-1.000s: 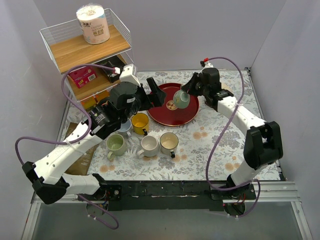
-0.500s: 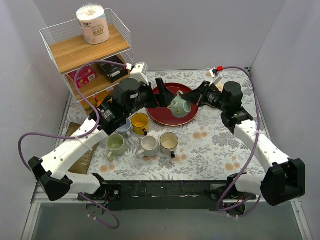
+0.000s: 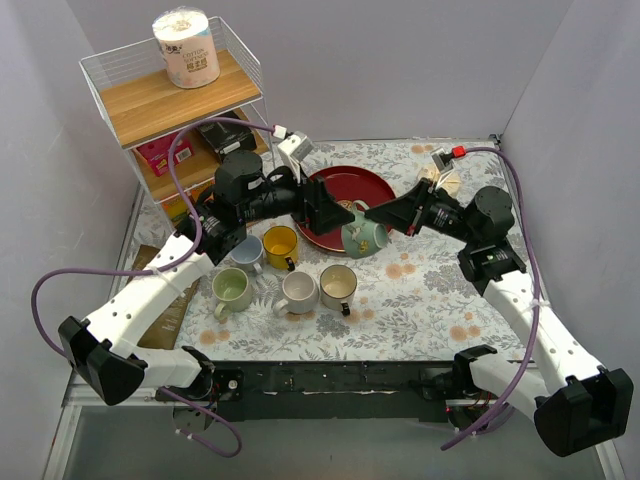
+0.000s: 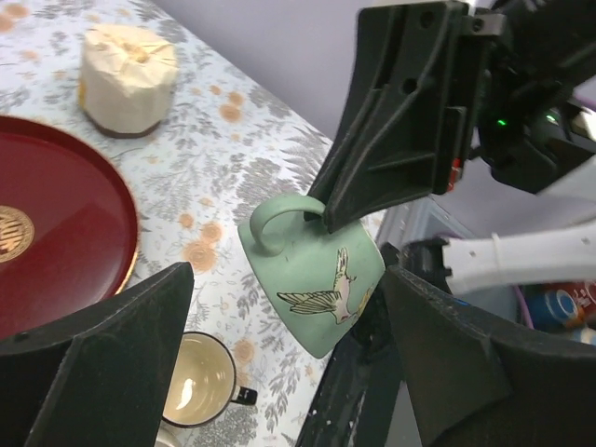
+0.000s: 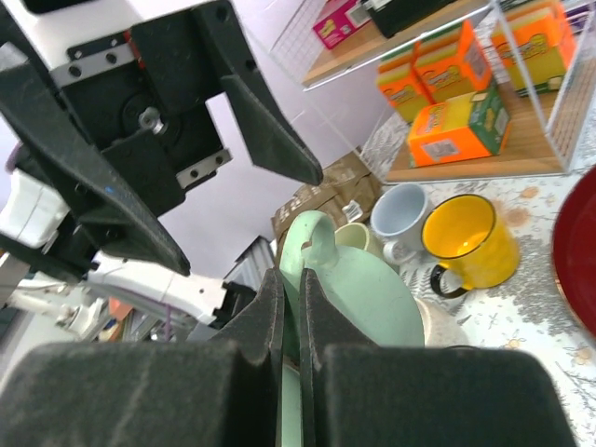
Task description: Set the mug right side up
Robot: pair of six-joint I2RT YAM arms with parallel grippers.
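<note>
The mug (image 3: 362, 236), pale green with a bird painted on it, hangs tilted in the air by the front right rim of the red tray (image 3: 340, 185). My right gripper (image 3: 378, 214) is shut on its handle, which shows up close in the right wrist view, the gripper (image 5: 291, 279) pinching the loop above the mug (image 5: 372, 298). My left gripper (image 3: 335, 212) is open. In the left wrist view the mug (image 4: 317, 284) sits between its two spread fingers (image 4: 102, 363), apart from both.
Several mugs stand upright in front of the tray, among them a yellow one (image 3: 280, 243) and a cream one (image 3: 338, 283). A wire shelf (image 3: 170, 100) with a paper roll (image 3: 186, 47) stands back left. A wrapped cake (image 4: 126, 65) sits to the right of the tray.
My right arm has carried the mug from above the tray up and forward to its front rim. The left gripper has moved to the right and now straddles the mug.
</note>
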